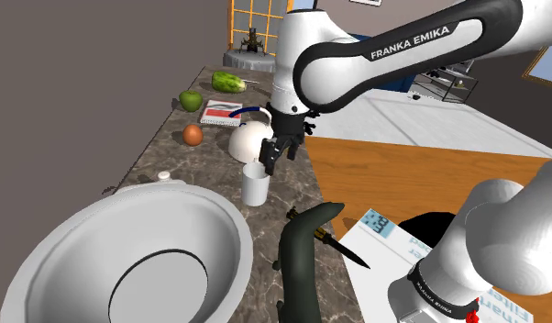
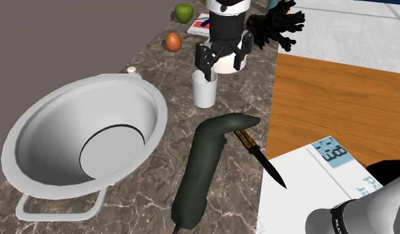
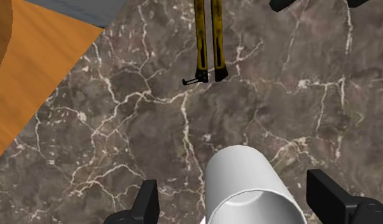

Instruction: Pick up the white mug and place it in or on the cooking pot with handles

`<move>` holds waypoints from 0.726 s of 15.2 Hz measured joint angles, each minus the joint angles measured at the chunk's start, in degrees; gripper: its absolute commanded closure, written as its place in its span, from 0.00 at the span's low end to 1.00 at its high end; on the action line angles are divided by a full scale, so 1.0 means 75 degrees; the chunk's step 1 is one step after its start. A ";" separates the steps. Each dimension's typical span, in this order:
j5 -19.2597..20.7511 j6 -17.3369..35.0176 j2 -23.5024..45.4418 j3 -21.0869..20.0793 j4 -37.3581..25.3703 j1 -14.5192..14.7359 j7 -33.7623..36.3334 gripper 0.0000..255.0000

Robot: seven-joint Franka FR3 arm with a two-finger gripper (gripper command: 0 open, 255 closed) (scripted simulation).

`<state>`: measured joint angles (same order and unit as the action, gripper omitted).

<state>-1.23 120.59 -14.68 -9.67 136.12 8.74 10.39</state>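
Wrist view: white mug (image 3: 250, 186) stands btwn tips of claw (image 3: 236, 197), spread wide, nothing gripped.

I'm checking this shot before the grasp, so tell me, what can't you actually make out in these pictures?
The mug rim, shoulder view: partly behind the fingers of the open hand.
The cooking pot, shoulder view: its near side is cut off by the bottom edge.
The knife blade, wrist view: cut off by the top edge.
The book cover print, shoulder view: too small to read.
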 measured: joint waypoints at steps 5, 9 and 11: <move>0.0278 0.0846 0.1213 -0.0366 -0.0701 0.0184 0.0384 0.00; 0.0428 0.1259 0.1655 -0.0475 -0.0823 0.0257 0.0568 0.00; 0.0481 0.1482 0.1800 -0.0481 -0.0746 0.0258 0.0610 0.00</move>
<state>2.37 131.70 -1.18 -13.28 130.52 10.67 14.97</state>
